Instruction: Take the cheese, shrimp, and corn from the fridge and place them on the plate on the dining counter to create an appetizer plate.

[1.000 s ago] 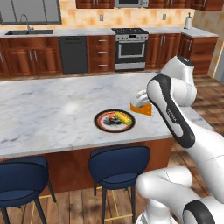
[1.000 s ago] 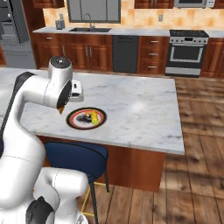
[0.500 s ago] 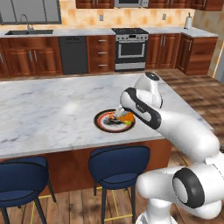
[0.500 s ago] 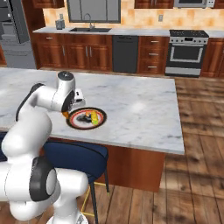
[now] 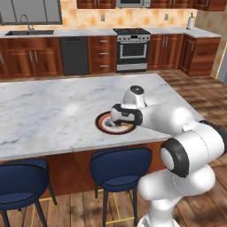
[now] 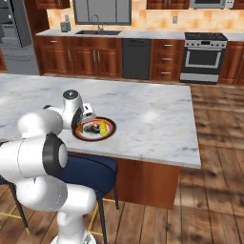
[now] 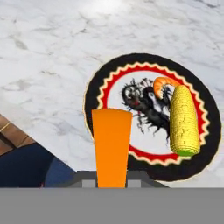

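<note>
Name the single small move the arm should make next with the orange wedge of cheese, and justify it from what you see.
Probably lower and release. The gripper is shut on the orange wedge of cheese, held above the black-and-red-rimmed plate where the yellow corn cob and the orange-pink shrimp already lie.

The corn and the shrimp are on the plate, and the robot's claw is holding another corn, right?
Not quite. The corn and shrimp are on the plate, but the gripper holds the orange cheese, as the hand view shows.

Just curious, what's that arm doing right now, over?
Hand shut on cheese above plate. Corn, shrimp already plated. Nothing in the way.
</note>
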Robot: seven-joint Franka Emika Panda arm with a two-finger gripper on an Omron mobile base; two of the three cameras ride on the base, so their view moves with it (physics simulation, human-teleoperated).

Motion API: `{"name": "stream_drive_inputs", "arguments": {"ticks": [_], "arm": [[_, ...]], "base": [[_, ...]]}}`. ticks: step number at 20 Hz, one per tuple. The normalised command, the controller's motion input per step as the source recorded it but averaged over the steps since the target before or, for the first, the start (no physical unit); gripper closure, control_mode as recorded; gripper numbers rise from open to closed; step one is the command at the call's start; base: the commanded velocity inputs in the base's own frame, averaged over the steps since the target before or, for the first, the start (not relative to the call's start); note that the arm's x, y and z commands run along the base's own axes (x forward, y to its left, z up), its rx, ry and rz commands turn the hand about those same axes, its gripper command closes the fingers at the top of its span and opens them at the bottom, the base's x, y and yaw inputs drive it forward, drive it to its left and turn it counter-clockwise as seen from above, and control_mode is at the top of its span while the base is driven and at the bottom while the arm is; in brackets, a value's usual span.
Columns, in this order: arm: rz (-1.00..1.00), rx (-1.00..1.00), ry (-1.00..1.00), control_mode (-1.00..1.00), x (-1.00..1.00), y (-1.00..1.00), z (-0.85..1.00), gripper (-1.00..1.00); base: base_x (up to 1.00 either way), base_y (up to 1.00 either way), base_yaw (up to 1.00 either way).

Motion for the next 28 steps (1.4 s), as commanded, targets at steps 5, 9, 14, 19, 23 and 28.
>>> {"name": "stream_drive_inputs", "arguments": {"ticks": [5,9,14,19,23,28], "arm": [[0.0,-0.03,-0.07,-1.0,0.69,0.0,-0.48,1.0],[0.02,0.0,0.0,-1.0,0.68,0.0,-0.46,1.0],[0.02,0.0,0.0,-1.0,0.56,0.06,-0.35,1.0],[0.01,0.0,0.0,-1.0,0.53,0.21,-0.18,-1.0],[0.01,0.0,-0.06,-1.0,0.19,0.02,0.01,-1.0],[0.0,0.0,-0.17,-1.0,-0.27,0.1,0.7,-1.0]], "base": [[0.0,0.0,0.0],[0.0,0.0,0.0],[0.0,0.0,0.0],[0.0,0.0,0.0],[0.0,0.0,0.0],[0.0,0.0,0.0]]}}
